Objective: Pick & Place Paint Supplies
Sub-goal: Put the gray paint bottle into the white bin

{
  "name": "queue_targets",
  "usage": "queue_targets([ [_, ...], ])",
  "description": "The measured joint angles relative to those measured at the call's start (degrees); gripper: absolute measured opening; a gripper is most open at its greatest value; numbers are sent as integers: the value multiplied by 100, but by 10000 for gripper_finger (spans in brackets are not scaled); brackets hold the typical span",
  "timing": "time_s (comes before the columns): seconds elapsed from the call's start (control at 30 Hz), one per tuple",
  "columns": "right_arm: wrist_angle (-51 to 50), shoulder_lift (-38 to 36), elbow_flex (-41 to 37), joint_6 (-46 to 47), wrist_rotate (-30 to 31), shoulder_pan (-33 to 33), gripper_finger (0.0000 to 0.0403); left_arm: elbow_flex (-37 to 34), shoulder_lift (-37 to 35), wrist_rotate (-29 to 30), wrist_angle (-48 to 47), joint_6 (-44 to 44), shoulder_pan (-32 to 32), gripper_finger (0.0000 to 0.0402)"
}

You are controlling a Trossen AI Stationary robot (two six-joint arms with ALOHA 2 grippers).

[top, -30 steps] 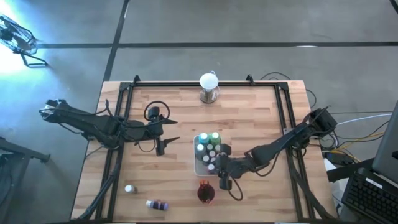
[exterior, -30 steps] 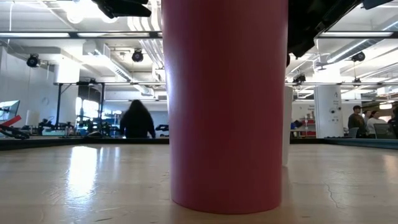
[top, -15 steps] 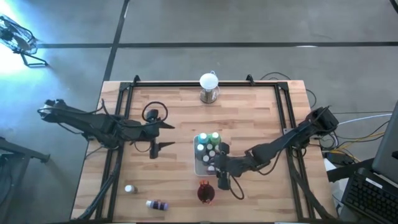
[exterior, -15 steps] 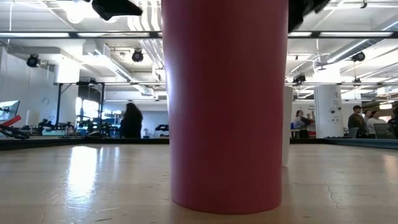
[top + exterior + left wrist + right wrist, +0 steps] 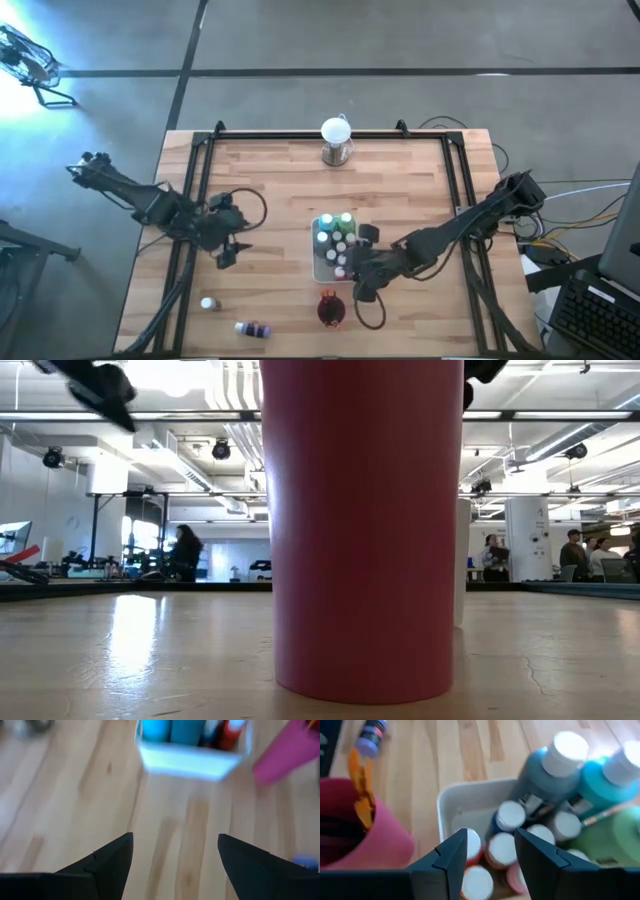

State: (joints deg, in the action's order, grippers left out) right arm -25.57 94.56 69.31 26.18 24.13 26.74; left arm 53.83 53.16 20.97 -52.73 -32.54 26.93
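A white tray near the table's middle holds several white-capped paint bottles, standing close together, and a thin wooden brush. My right gripper hangs open just above the tray's near end, with nothing between its fingers. A dark red cup stands just near of the tray. Two bottles rest on the table at the near left: a white-capped one and a purple one on its side. My left gripper is open over bare wood left of the tray.
A white globe on a metal base stands at the far edge. A black frame runs round the tabletop. The red cup fills the low view; people move in the room behind. Bare wood lies left of the tray.
My left gripper has swung toward the table's near left and tipped downward, staying open. My right gripper has risen a little above the tray's bottles.
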Motion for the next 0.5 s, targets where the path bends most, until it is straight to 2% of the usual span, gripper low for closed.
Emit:
queue_targets([
  [0.1,-313,0,77,71,1,0,153,104,120,-195,-870,-752,291,293],
  [0.27,-428,-20,64,106,2,-2,150,113,332,-872,-1938,-2333,823,293],
  [0.5,-428,-22,62,106,139,-2,169,58,674,-2153,-2391,-3898,1487,293],
])
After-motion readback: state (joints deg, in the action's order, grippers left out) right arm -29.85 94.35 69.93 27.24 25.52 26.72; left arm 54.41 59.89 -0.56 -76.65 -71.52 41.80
